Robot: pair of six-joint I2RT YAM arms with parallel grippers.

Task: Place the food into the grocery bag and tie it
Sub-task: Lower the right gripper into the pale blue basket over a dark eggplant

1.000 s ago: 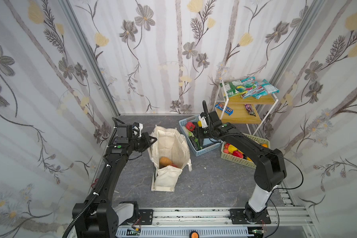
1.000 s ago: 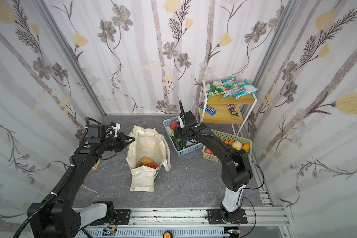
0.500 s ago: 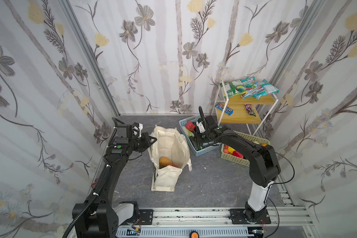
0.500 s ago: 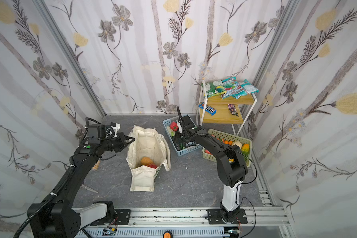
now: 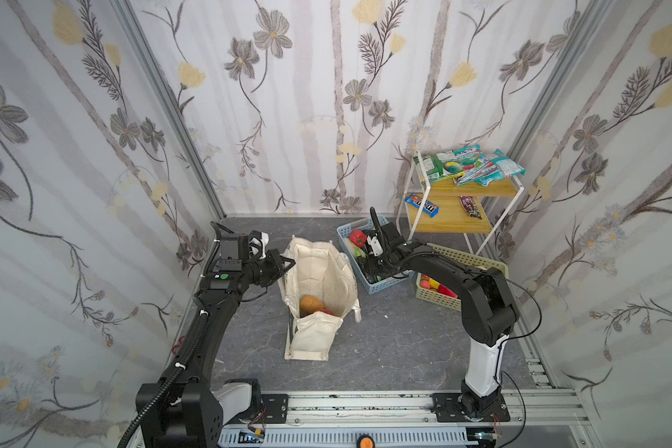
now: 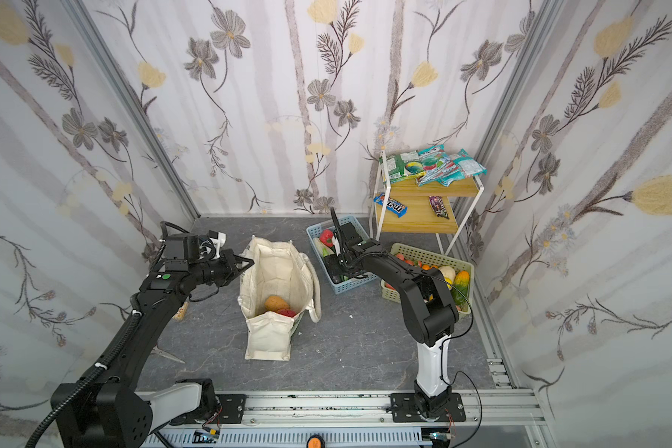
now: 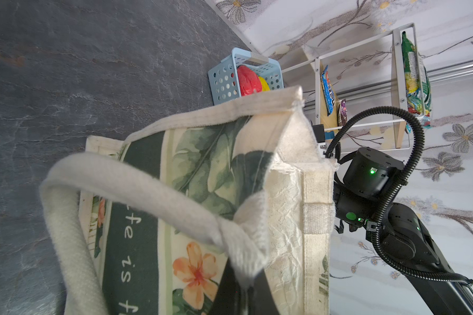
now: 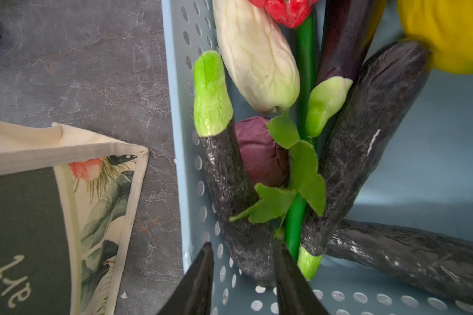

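Seen from above in a top view, a cream canvas grocery bag with a floral print stands open in the middle of the grey surface. Inside lie a brown toy potato and something red touching it.

At 10 o'clock on the bag's rim, the left gripper is clenched on the canvas. The left wrist view shows its fingers pinching the hem where a loop handle is sewn on. The canvas looks soft and floppy, so the mouth would likely slump if let go.

At 2 o'clock from the bag, just beside it, sits a light blue perforated basket of toy vegetables. The right gripper reaches down into it. Its fingers are spread on either side of the lower end of a dark eggplant leaning against the basket wall. A strip of wall shows between one finger and the skin, so nothing is gripped yet.

The eggplant looks like light plastic with glossy, wrinkled skin, and is probably slippery. A hold across its thick body should be safer than one on the narrow green cap.

At 3 o'clock from the bag, a pale yellow basket holds more toy produce. Beyond it, at 1 o'clock, a two-tier wooden shelf carries snack packets and candy bars.
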